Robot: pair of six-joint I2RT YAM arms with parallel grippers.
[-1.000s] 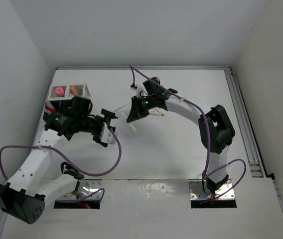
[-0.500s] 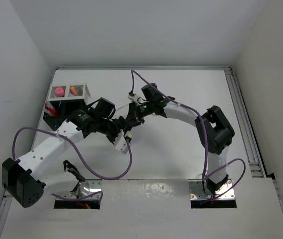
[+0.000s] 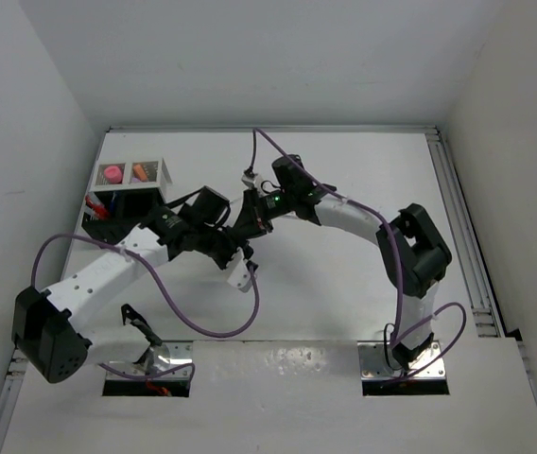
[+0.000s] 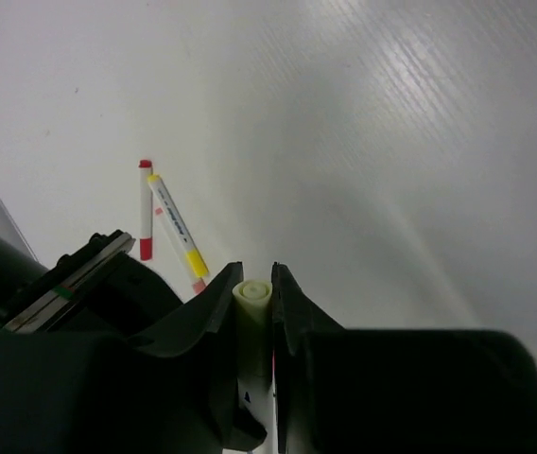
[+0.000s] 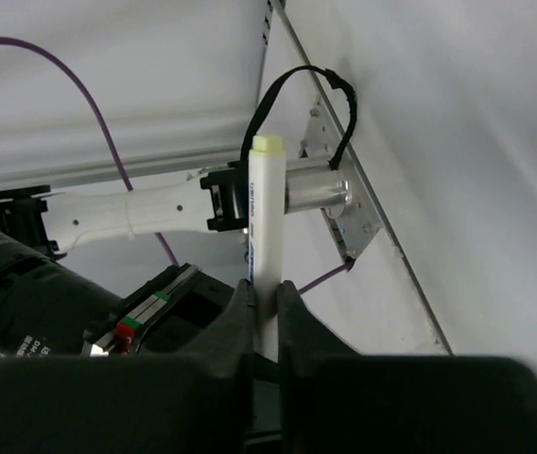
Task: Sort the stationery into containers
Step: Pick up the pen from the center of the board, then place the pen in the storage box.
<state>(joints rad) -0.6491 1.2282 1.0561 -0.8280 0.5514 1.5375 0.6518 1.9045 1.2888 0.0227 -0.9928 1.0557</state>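
Though hidden overhead, wrist views show marker (image 4: 251, 295) clamped.

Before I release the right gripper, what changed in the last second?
The left gripper swung right, away from the black organizer, and closed on the white marker. The right gripper stayed shut on that marker, shifting little. Organizer and white bin stayed put.

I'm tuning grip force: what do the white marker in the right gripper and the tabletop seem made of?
The white marker looks like smooth, slightly glossy plastic: an even tube with a yellow-green end. The tabletop shows fine parallel ribs and a soft sheen: perhaps corrugated plastic sheet, not certain.
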